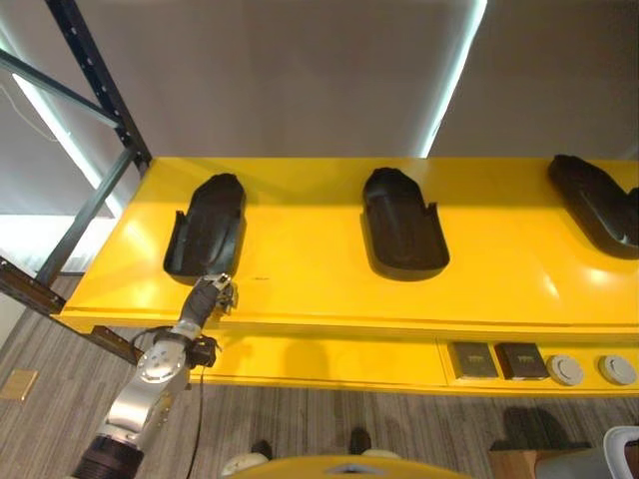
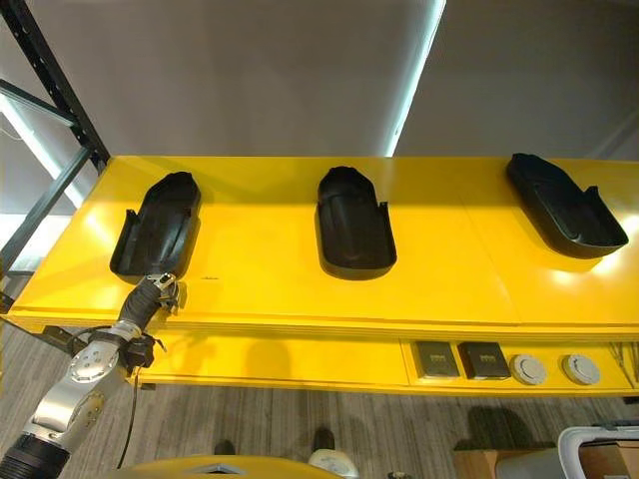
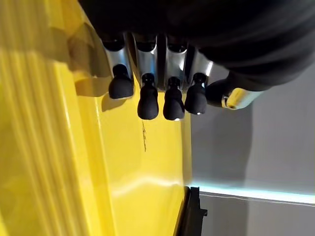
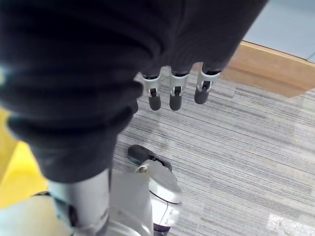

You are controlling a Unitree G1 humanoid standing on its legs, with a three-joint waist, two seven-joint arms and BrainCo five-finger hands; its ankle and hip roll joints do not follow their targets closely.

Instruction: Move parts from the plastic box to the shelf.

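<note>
My empty left hand, fingers relaxed, hovered at the left part's six o'clock on the shelf; best pulled back straight, without nudging it.

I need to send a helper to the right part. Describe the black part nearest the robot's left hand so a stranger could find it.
Start at the wide yellow shelf, where three black moulded plastic parts lie in a row. Go to the end beside the dark metal rack frame: the left black part lies there. It alone has the left hand at its near end, fingers curled, at the shelf's front edge.
</note>
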